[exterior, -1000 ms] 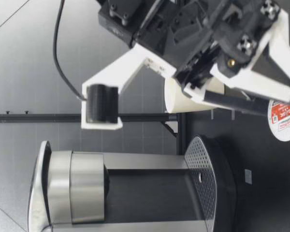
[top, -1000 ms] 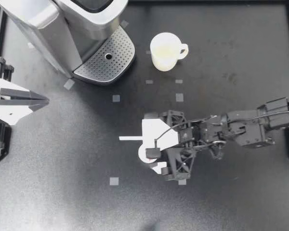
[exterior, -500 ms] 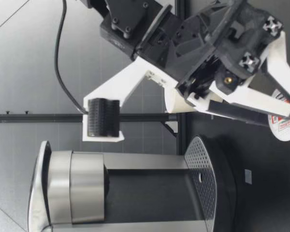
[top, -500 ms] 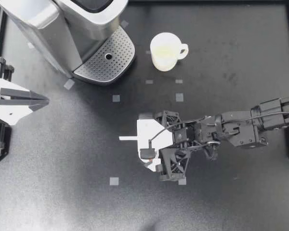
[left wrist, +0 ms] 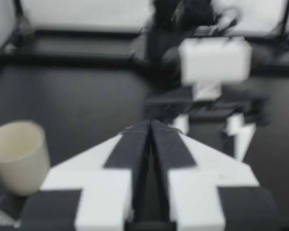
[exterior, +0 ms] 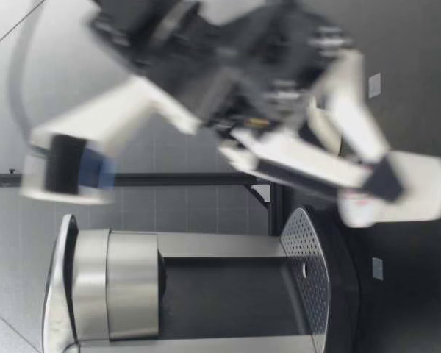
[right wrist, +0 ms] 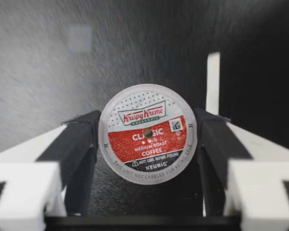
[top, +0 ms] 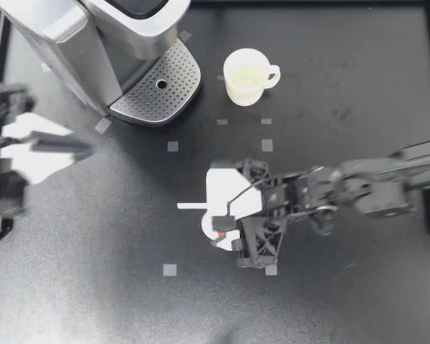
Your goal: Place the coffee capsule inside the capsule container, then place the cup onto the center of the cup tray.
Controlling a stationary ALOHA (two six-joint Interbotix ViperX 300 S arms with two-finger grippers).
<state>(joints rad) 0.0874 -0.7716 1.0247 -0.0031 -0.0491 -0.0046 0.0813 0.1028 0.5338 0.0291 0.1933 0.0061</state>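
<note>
Black surface, coffee machine parked in one corner. Its perforated cup tray sticks out at the machine's base.

Right gripper is well apart from the coffee machine, out near the middle of the surface and farther from the machine than the cup is. Left gripper sits by the surface edge on the machine's side, apart from the machine, with its fingers pressed together.

Cup stands upright on the surface just beside the machine's tray, not touching it, handle pointing away from the machine.

Capsule is clamped in the right gripper. One dark finger is on each side of its rim, both touching, and the foil lid faces the wrist camera. The low view is too smeared to tell whether the capsule is clear of the surface.
</note>
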